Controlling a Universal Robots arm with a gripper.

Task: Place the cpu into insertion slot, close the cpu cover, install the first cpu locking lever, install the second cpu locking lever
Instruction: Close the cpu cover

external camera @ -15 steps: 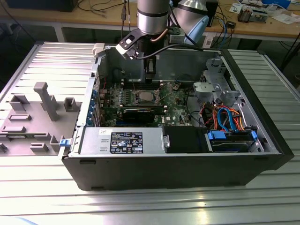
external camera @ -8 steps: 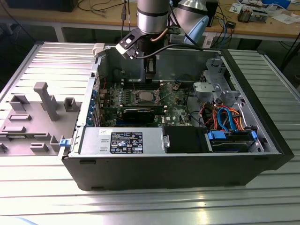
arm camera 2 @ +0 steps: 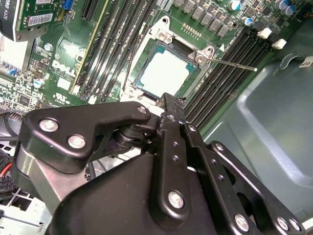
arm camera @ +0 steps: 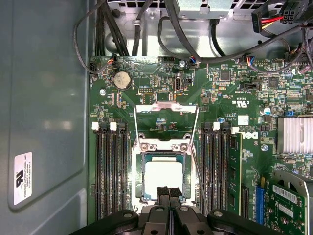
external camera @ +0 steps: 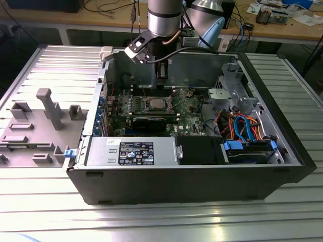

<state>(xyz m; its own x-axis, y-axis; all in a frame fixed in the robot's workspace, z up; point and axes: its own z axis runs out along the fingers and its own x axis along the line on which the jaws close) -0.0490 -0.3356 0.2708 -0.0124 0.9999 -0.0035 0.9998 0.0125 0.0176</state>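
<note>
Claw (arm camera: 168,192) is down inside the open computer case (external camera: 176,187). The case lies on its side on the ribbed bench (external camera: 151,222), so the board faces up and I can come at it from above. In the first wrist view the fingertips are pressed together with nothing between them. The tips hang at the edge of the insertion slot (arm camera: 161,157); I cannot tell whether they touch it.

The cpu (arm camera: 164,178) lies flat in the slot, silver top up, square to the frame. I read the placement as done. The cpu cover (arm camera: 166,105) stands open on the side of the socket away from the claw, with green board showing through its window. In the second wrist view a thin locking lever (arm camera 2: 234,64) angles out from a socket corner across the memory slots (arm camera 2: 220,93). I judge it unlatched, since the cover is up.

Also in the case:
- A silver power supply box (external camera: 131,151) along the front wall.
- A drive bay (external camera: 247,148) with blue and orange cables, at the exterior view's right.
</note>
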